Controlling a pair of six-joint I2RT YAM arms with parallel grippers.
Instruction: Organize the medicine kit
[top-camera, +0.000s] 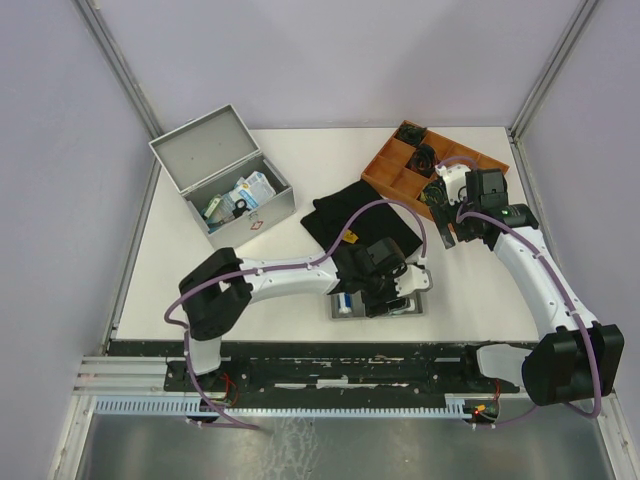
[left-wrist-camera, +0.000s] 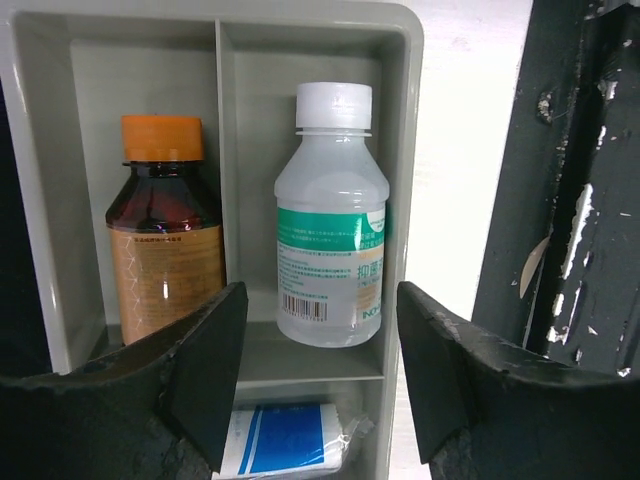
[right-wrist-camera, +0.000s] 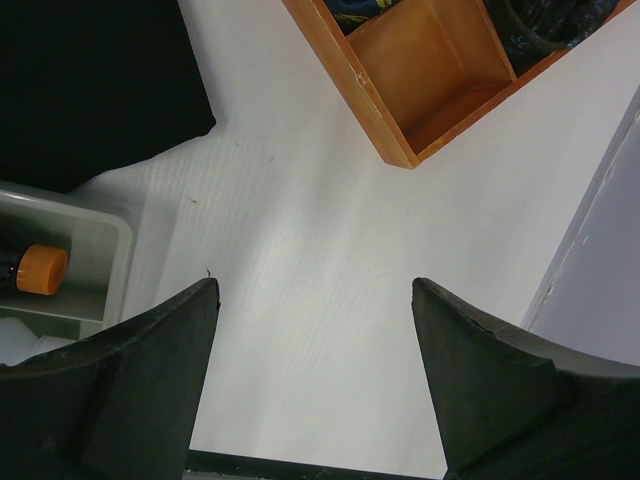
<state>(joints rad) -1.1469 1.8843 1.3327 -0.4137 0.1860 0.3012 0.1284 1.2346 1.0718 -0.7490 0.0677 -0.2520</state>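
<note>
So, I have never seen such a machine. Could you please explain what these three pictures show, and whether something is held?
Two robot arms stand at the table's near edge. One picture looks down from above; the other two come from cameras on each wrist. On the table are the medicine kit, open, a black cloth, an orange wooden tray and a grey plastic tray. The left gripper hovers over that tray, open fingers framing a clear white-capped bottle beside a brown orange-capped bottle. The right gripper is open above bare table. Nothing is held.
</note>
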